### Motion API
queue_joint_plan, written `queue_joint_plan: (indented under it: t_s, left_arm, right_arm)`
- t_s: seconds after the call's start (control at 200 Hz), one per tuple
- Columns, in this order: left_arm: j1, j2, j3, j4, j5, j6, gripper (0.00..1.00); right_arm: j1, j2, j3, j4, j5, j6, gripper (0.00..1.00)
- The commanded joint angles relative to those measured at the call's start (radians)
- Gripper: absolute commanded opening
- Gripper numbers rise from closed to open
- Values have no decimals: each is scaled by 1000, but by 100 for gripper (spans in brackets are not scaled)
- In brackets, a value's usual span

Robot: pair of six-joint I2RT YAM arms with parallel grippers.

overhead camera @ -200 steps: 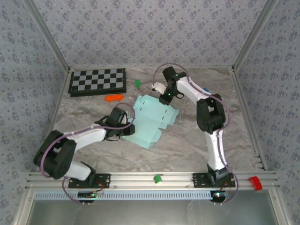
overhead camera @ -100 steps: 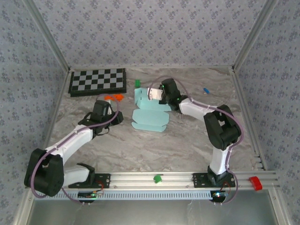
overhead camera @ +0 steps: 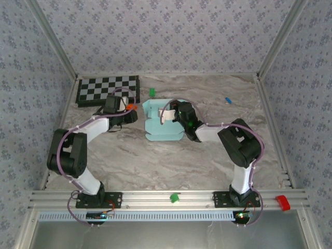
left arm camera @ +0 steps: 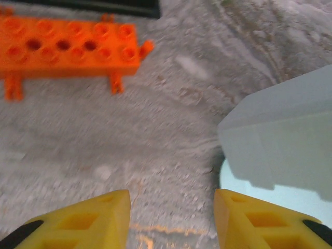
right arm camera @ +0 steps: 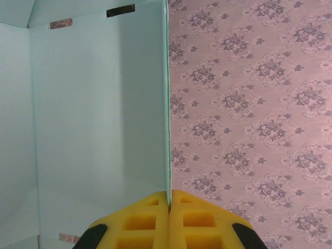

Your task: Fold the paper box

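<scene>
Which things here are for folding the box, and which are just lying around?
For the job: paper box, pinched by the right gripper; left gripper, open nearby.
Just lying about: checkerboard, orange brick, green block, small blue piece.

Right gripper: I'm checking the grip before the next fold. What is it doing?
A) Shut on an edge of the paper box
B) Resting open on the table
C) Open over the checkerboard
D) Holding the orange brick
A: in the wrist view the right gripper has its fingers pressed together on the thin edge of the paper box.
</scene>
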State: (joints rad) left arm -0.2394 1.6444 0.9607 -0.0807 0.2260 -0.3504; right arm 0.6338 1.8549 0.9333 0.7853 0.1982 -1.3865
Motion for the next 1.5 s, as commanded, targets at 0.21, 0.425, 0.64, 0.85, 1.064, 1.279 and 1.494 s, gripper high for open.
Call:
queue_joint_plan:
  t_s: [0.21,0.425,0.64,0.85,1.064,1.279,1.494]
  left_arm:
    - [11,122,115,68,170,289,51]
    - [4,130,90,160,224,350,51]
    - [1,173,135,140,301,400,52]
    - [-7,195,174,102,369,434,52]
    - [-26,230,207,76,409,442,52]
    - [-37,256,230,51,450,437,50]
    - [-49,280,248,48,459,419,50]
  right_arm:
    - [-1,0,-7,58,10,-8,0]
    - [-4,-6,1,-36,-20,17,0]
    - [-6,-13,20,-122,-42,52,0]
    - [-16,-14,52,-212,-64,85,0]
    - [-22,-2,70,-241,-63,94,0]
    - [-25,5,78,-257,-60,100,0]
    - [-19,8,78,-247,-58,110,0]
